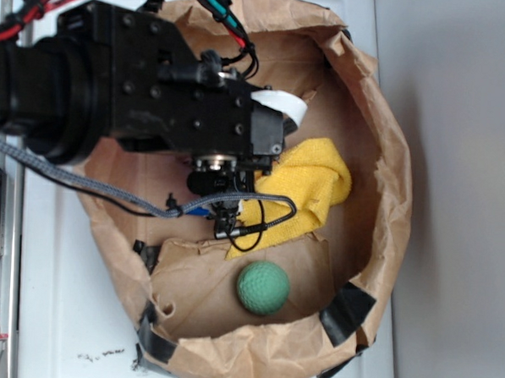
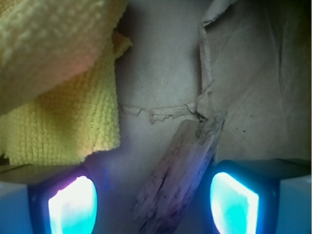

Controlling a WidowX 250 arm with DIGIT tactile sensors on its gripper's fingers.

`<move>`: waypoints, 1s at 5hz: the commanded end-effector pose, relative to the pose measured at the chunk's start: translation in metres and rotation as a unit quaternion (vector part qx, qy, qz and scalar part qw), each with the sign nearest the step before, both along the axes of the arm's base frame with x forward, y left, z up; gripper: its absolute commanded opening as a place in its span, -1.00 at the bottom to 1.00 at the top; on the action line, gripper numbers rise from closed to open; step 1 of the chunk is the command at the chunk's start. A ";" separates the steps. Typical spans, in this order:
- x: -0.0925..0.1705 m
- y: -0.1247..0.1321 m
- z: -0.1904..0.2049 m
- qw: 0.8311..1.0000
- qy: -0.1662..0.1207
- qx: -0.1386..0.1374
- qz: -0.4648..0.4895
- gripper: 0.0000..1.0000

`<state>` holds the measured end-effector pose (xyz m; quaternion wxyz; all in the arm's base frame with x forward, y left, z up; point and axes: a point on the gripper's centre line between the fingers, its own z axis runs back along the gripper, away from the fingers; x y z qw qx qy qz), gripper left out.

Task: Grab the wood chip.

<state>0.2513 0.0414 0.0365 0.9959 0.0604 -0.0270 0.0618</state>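
Paper-bag floor (image 2: 161, 73), wood chip (image 2: 180, 175) between the spread, unclenched claw (image 2: 153, 200) pads, untouched.

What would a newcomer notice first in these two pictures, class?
In the exterior view, the black arm reaching into the brown paper bag, above a yellow cloth and a green ball. In the wrist view, the wood chip lying slantwise on the paper between the two glowing jaws.

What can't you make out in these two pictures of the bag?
- Wood chip: hidden in the exterior view behind the hand; in the wrist view its lower end is cut off by the bottom edge.
- Yellow cloth: partly covered by the arm in the exterior view.
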 end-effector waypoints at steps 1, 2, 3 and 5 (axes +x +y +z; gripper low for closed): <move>0.004 0.001 0.006 1.000 -0.015 0.002 -0.001 1.00; 0.010 0.007 -0.005 0.999 -0.013 0.023 0.038 1.00; 0.012 0.007 -0.008 0.999 -0.002 0.022 0.043 1.00; 0.000 -0.012 -0.013 0.997 -0.028 0.068 0.026 -1.00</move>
